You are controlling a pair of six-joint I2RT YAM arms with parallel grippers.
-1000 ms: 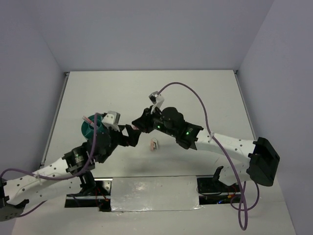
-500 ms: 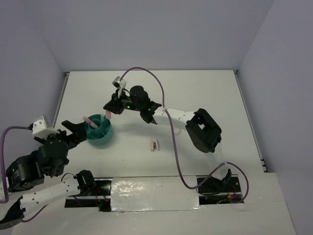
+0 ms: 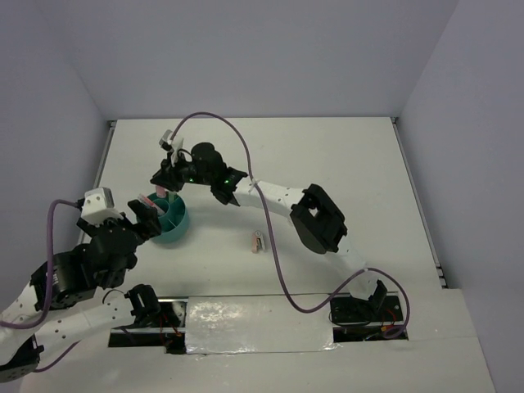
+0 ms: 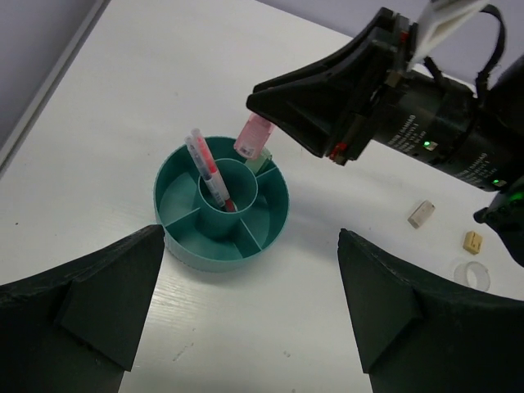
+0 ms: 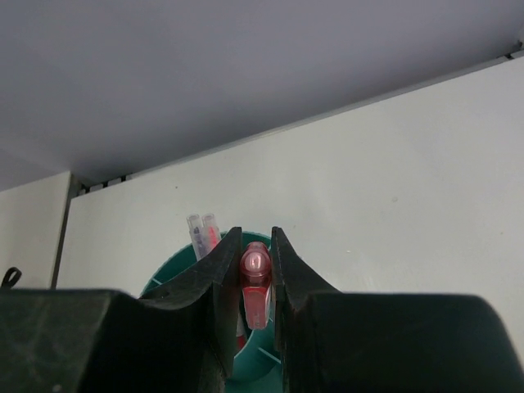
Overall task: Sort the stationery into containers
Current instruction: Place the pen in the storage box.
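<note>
Top: right hand (image 3: 166,182) is out over the far rim of the teal organizer (image 3: 177,230), at the bench's (image 3: 344,164) left side, closed narrow on the pink stick (image 3: 159,191). Left hand (image 3: 146,214) is just beside the organizer's near-left side, spread wide and holding nothing. Pink-white clip (image 3: 257,241) lies on the bench well right of the organizer.

Left wrist: the left hand's two fingers frame the organizer with a wide gap. The thin clear pen (image 4: 199,160) and thin pink pen (image 4: 210,168) lean together in the centre cup. The stick hangs tilted from the right hand, its lower end at the far outer compartment, beside the mint-green tube (image 4: 264,164). Can't tell if it touches bottom. Grey block (image 4: 421,214), tan nub (image 4: 472,241) and clear tape ring (image 4: 472,276) lie loose on the bench to the right, apart from each other.

Right wrist: both fingers are pressed on the stick's sides, rounded end up. The organizer is directly below, with the pens standing left of the stick.
</note>
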